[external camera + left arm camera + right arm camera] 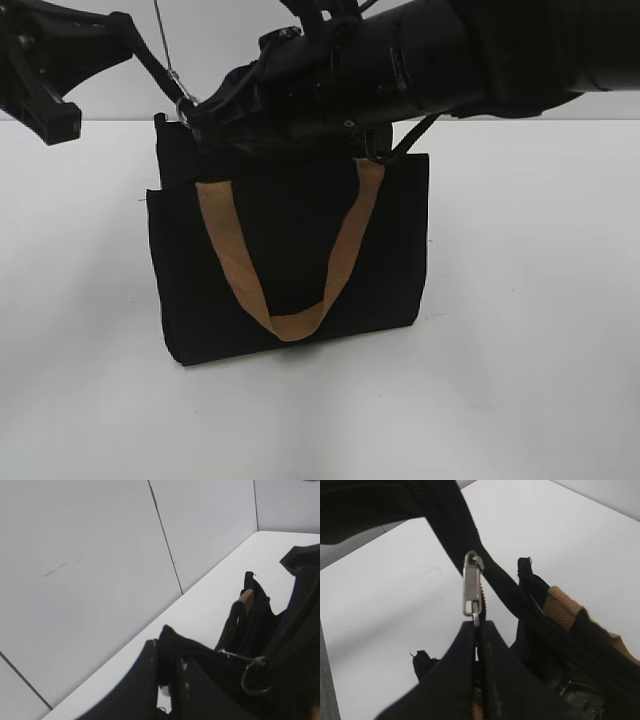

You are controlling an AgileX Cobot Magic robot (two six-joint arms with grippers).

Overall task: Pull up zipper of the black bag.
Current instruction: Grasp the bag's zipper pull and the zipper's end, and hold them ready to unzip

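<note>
The bag (pixel 290 250) stands on the table (pixel 520 380); its pull tab (pixel 472 591) is clamped in the right hand (pixel 478 630), the left hand (pixel 167 680) clamped on the bag's end, so traction is best kept along the zipper (pixel 470 535).

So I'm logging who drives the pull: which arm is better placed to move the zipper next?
The right. Its pincer is shut on the silver pull tab of the zipper. The left pincer only pinches the black bag at a corner, apparently bracing it.
</note>
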